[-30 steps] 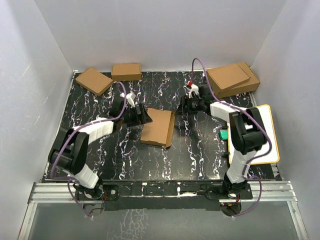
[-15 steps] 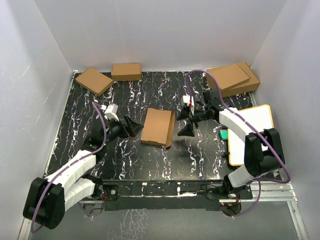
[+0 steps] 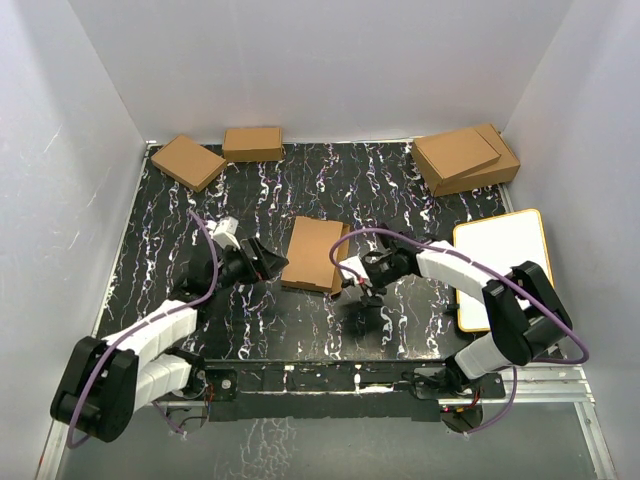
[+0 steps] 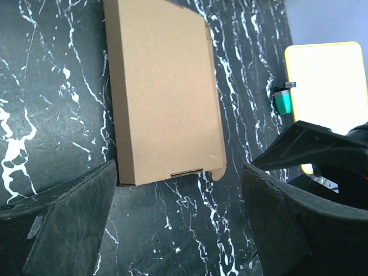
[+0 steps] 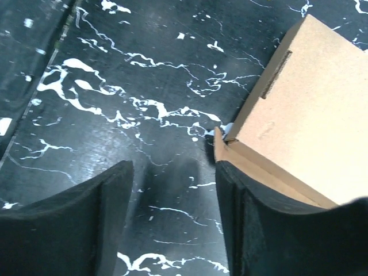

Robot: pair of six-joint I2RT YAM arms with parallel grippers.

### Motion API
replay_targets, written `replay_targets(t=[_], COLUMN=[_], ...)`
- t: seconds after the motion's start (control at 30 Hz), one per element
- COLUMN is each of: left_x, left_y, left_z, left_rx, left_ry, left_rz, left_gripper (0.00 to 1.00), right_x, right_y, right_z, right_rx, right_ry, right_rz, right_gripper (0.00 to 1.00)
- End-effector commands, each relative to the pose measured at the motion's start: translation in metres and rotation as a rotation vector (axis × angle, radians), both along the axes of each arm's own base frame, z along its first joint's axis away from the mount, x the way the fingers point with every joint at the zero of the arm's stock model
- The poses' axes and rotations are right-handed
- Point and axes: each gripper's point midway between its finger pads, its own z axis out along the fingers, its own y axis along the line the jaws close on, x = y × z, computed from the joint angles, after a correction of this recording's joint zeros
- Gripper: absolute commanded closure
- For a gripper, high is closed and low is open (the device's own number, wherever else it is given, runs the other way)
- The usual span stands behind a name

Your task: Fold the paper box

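Observation:
The paper box (image 3: 316,253) lies flat in the middle of the table as a thin brown rectangle with its right side flap open. It also shows in the left wrist view (image 4: 164,92) and the right wrist view (image 5: 305,115). My left gripper (image 3: 266,264) is open and empty, low beside the box's near-left corner; in its own view (image 4: 178,230) the box's short edge with its slot lies just beyond the fingers. My right gripper (image 3: 352,282) is open and empty at the box's near-right corner. In its own view (image 5: 175,230) one finger (image 5: 270,224) sits right beside that corner.
Two small brown boxes (image 3: 188,161) (image 3: 252,143) lie at the back left. Two larger stacked brown boxes (image 3: 465,158) sit at the back right. A white board with a yellow rim (image 3: 503,265) lies on the right, with a small green object (image 4: 282,100) at its edge.
Both arms have swung toward the near side. The left gripper moved only a little along the box's left side and the right gripper from beside the box's far-right corner to its near-right corner. The box has barely moved.

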Motion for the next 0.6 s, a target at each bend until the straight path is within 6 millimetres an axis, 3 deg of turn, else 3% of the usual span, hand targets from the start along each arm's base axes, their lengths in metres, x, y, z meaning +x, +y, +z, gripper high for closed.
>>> replay_targets(t=[0.0,0.23,0.57], left_x=[0.011,0.009,0.020], left_y=[-0.004,-0.006,-0.011], left_z=[0.006,-0.023,-0.035], left_rx=[-0.009,0.042,0.067], left_ry=[0.001,0.067,0.103], left_rz=[-0.001,-0.023,-0.022], left_gripper=[0.15,0.16,0.20], right_x=[0.027,0.022,0.017], right_y=[0.021,0.035,0.038], right_z=[0.010,-0.004,-0.018], right_rx=[0.030,-0.007,-0.050], right_ry=[-0.201,-0.230,-0.243], right_rz=[0.020,0.033,0.046], right_gripper=[0.41,0.51,0.65])
